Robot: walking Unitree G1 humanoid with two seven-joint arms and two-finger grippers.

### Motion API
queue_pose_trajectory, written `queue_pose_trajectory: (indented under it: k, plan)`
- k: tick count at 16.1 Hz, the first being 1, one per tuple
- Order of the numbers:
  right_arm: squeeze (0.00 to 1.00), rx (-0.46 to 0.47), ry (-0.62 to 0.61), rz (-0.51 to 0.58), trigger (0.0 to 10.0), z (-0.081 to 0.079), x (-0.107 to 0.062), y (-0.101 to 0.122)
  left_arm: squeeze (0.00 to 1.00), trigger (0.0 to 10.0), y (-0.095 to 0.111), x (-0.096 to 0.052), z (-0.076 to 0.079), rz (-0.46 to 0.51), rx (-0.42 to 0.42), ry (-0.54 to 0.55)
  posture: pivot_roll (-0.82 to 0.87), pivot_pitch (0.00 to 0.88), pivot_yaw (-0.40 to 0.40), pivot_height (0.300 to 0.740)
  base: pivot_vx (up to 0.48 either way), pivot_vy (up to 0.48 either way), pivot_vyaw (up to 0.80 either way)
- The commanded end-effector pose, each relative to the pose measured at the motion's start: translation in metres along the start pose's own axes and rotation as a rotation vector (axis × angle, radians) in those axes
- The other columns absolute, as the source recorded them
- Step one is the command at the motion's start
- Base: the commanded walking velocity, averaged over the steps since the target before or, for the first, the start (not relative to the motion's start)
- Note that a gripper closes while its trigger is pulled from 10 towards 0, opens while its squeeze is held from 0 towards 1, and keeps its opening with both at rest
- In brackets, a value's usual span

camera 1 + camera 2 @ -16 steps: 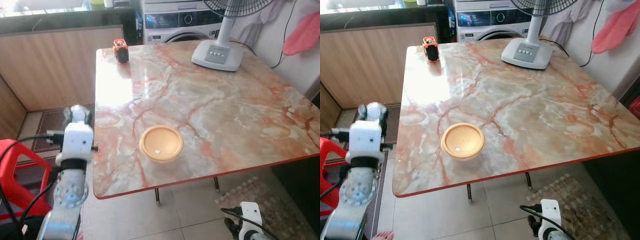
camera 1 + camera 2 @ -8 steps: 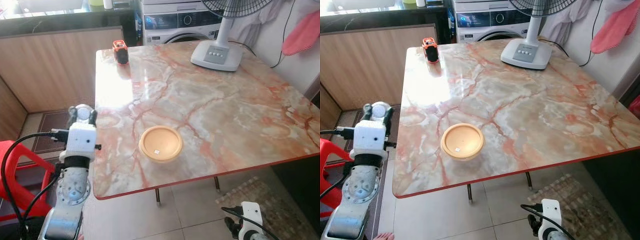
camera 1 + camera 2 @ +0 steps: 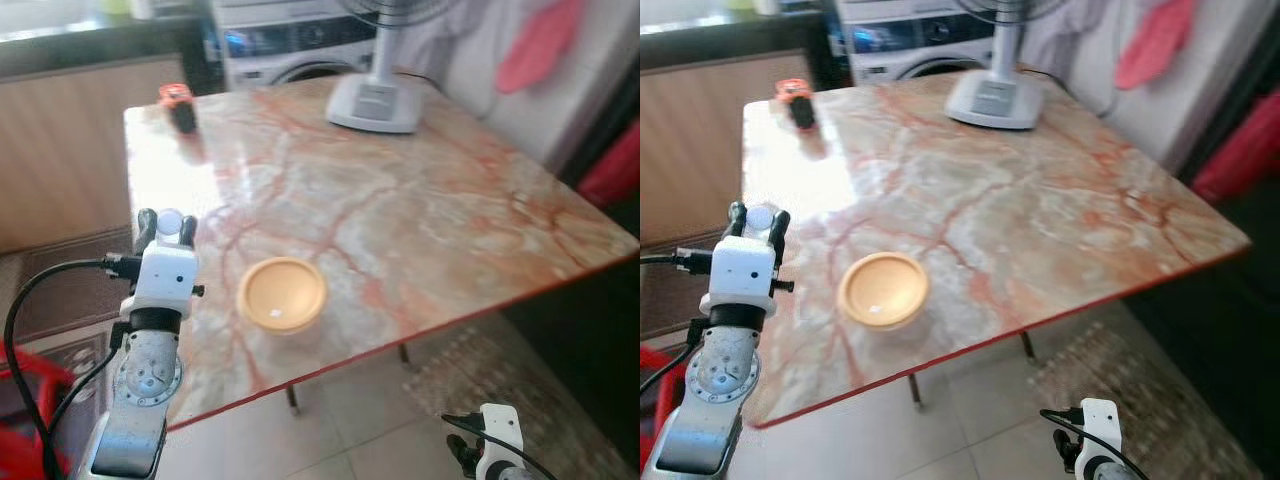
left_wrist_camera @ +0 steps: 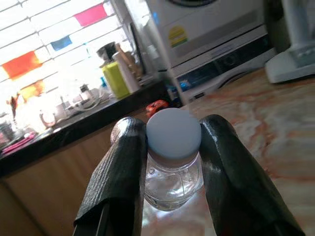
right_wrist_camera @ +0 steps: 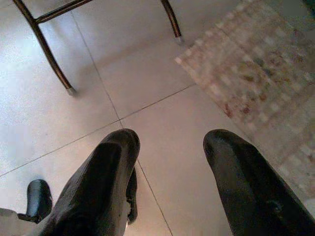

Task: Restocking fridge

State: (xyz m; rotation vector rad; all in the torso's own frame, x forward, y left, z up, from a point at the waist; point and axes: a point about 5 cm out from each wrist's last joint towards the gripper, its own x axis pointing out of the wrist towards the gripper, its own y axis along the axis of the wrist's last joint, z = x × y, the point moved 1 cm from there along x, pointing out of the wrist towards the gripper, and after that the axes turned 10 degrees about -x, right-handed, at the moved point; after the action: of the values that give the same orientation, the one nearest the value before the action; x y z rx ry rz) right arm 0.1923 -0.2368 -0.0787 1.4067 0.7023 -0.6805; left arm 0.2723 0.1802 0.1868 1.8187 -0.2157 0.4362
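I've got the small clear glass jar with the white round lid pinched between my left gripper's 2 black fingers, and it rides upright just off the 9 o'clock edge of the marble-patterned table with the red rim. The grip sits high, right under the lid, glass bulging below the pads. That's a slim hold, so my judgement is: keep the squeeze steady, keep the jar vertical, and turn toward the fridge slowly, since a smooth glass shoulder could slip downward if I swing hard.

On the tabletop, the round tan lidded container sits toward 7 o'clock, near the front edge and near my left wrist. I'd lift clear of it and not drag across. The white fan base stands far off at 1 o'clock, and a small orange-and-black object sits at the 11 o'clock corner, well out of my way.

My left arm stands raised, forearm almost level, wrist up, cables looping off at 9 o'clock. My right gripper hangs low beside me, fingers spread, pointed at the pale tiled floor with a patterned mat just past it.
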Motion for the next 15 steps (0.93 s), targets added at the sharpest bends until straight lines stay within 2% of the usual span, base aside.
queue_pose_trajectory:
  k: [1,7,15]
  plan:
    - [0.00,0.000,-0.002,-0.008,10.0,0.0014,-0.0008,-0.0024,0.00,10.0,0.0115,0.0037,-0.0013,0.058,0.012,-0.001,0.07,0.022,-0.012,0.740,0.000,0.000,-0.73]
    - [0.00,-0.005,0.007,-0.009,10.0,0.0004,-0.0004,-0.0015,0.00,10.0,0.0194,0.0088,0.0045,0.093,0.035,-0.044,0.08,0.018,-0.011,0.740,0.000,0.000,-0.74]
    - [0.00,-0.009,0.010,-0.011,10.0,0.0008,-0.0001,0.0001,0.00,10.0,0.0203,0.0112,0.0024,0.095,0.032,-0.030,0.08,0.014,-0.016,0.740,0.000,0.000,-0.74]
